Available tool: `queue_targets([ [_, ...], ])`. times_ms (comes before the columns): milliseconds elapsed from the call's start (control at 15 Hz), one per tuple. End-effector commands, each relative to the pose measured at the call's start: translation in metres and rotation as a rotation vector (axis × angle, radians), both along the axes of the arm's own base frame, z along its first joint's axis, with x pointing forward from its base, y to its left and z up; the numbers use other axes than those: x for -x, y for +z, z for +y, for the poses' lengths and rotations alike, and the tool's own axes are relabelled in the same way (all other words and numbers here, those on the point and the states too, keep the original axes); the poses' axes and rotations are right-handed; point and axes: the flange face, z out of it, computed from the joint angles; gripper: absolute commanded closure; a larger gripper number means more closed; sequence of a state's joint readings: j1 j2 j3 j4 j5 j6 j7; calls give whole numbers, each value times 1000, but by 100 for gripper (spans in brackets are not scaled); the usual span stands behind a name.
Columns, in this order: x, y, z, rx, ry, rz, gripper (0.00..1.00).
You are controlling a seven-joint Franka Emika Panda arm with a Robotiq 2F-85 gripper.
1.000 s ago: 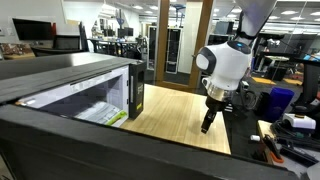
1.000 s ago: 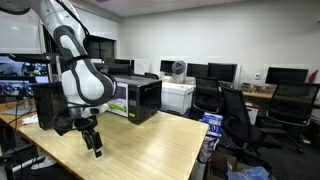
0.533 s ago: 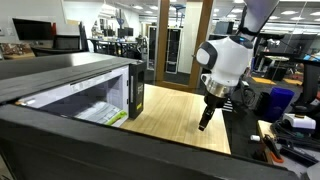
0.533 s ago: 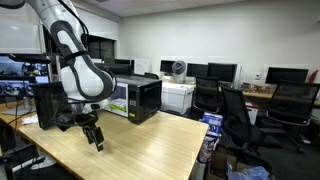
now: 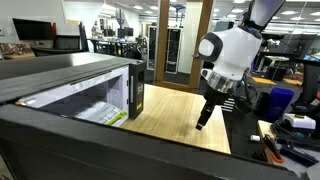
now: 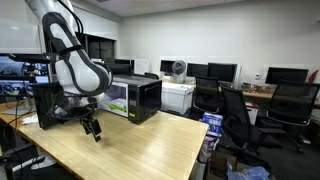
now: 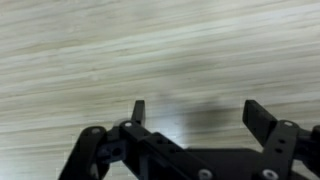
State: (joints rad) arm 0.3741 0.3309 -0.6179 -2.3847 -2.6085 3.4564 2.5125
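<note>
My gripper (image 7: 196, 113) stands open over the bare light wooden tabletop (image 7: 120, 50), nothing between its two black fingers (image 7: 262, 118). In both exterior views the white arm hangs the gripper (image 5: 204, 117) (image 6: 93, 129) a little above the wooden table (image 5: 170, 115) (image 6: 150, 145), holding nothing. A black microwave (image 6: 135, 97) (image 5: 90, 90) with its door open sits at the table's end, apart from the gripper.
Black office chairs (image 6: 235, 115) and desks with monitors (image 6: 225, 72) stand beyond the table's edge. A white storage box (image 6: 178, 95) is behind the microwave. A blue bin (image 5: 281, 100) stands on the floor, and small tools (image 5: 275, 148) lie on a dark side surface.
The arm has lifted the gripper and carried it a little toward the microwave side of the table. The jaws have stayed open.
</note>
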Motion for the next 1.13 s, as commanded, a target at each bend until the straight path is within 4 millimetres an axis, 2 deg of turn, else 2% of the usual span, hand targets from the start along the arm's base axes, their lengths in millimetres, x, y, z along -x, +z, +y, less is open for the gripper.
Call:
queue_targets([
  [0,12,12,9,-40,24,-16,0],
  [333,18,14,22,-55,32,-15,0],
  [533,10,9,20,-31,33,-8,0],
  [1067,9,10,22,-23,42,-12,0],
])
